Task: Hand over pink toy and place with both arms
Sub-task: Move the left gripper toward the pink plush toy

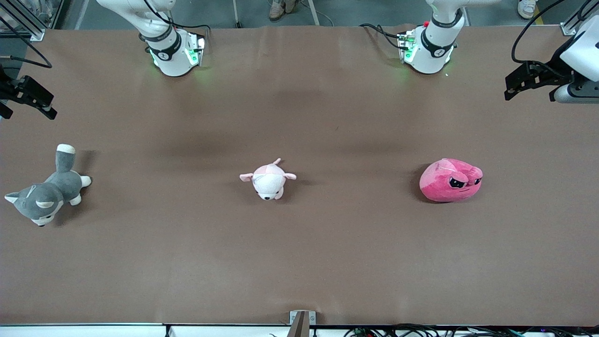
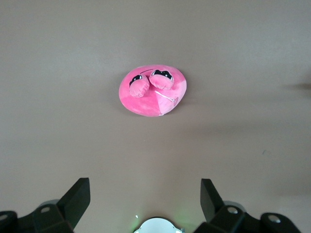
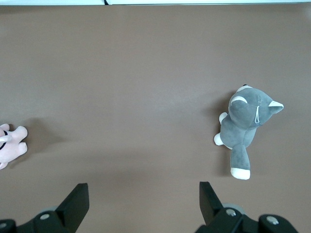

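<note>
Three plush toys lie in a row across the table (image 1: 299, 262), well apart, presumably so each can be picked cleanly: grey-and-white plush dog (image 1: 47, 194) at the right arm's end, pale pink-and-white plush animal (image 1: 268, 180) midway, pink toy (image 1: 450, 180) toward the left arm's end, untouched. The right gripper (image 3: 143, 204) and left gripper (image 2: 145, 201) hang raised with fingers apart, empty. No legible writing.

Even, fairly bright overhead light. We note short soft shadows beside the pink toy (image 1: 450, 180) and the grey dog (image 1: 46, 195), green glow on the table (image 1: 299, 262) at the arm bases, and perhaps slightly softer focus in the wrist views.
</note>
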`<action>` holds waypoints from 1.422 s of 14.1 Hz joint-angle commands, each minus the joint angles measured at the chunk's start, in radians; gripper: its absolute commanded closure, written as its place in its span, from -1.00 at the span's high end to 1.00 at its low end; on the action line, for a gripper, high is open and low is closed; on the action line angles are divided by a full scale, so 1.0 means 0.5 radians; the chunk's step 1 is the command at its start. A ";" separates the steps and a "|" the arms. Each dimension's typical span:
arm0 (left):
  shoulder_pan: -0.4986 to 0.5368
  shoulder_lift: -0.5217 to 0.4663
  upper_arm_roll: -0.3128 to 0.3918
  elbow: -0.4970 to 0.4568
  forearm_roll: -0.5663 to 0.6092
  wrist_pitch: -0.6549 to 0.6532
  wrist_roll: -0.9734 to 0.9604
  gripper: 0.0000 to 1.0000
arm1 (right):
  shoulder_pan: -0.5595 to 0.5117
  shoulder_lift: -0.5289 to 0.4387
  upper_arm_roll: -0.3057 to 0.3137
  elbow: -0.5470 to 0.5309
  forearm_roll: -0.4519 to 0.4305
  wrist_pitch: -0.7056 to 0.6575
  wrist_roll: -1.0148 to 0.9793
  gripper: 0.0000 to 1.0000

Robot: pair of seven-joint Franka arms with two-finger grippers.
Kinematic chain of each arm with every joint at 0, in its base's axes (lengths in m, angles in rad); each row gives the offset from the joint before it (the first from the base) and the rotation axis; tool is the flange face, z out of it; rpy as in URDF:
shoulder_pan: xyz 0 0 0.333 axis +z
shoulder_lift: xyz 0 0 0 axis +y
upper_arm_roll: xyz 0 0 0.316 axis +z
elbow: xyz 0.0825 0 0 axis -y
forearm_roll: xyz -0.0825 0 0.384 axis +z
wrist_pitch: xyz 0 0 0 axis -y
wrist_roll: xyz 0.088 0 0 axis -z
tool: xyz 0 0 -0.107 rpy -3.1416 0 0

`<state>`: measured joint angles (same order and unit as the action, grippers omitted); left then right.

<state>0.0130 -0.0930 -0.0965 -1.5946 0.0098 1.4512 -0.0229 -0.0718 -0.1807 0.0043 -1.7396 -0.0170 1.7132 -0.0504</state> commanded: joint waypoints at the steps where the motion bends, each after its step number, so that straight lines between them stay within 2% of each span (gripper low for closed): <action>1: 0.090 0.158 0.018 0.146 -0.016 -0.037 0.110 1.00 | -0.001 -0.010 -0.002 0.012 -0.015 0.007 0.009 1.00; 3: 0.106 0.213 0.021 0.112 0.005 0.027 0.116 1.00 | -0.001 0.015 -0.002 0.025 -0.015 -0.006 0.012 1.00; 5: 0.191 0.211 0.018 -0.025 0.008 0.147 0.116 1.00 | -0.004 0.033 -0.006 0.028 -0.015 -0.009 0.015 1.00; 10: 0.216 0.217 0.021 -0.476 -0.007 0.732 0.074 1.00 | 0.021 0.110 0.001 0.061 -0.012 0.010 -0.004 1.00; 12: 0.216 0.256 0.018 -0.602 -0.026 0.929 0.009 1.00 | 0.030 0.113 -0.002 0.064 -0.012 0.010 -0.004 1.00; 16: 0.189 0.379 -0.016 -0.710 -0.069 1.165 -0.187 1.00 | 0.030 0.119 0.001 0.064 -0.012 0.013 -0.001 1.00; 20: 0.207 0.416 -0.028 -0.839 -0.069 1.282 -0.187 0.99 | 0.015 0.147 -0.002 0.074 -0.012 0.013 -0.004 1.00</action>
<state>0.1072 0.1266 -0.1092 -1.9750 -0.0090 2.0559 -0.1153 -0.0615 -0.1215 0.0040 -1.7194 -0.0169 1.7238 -0.0502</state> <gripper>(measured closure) 0.000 0.000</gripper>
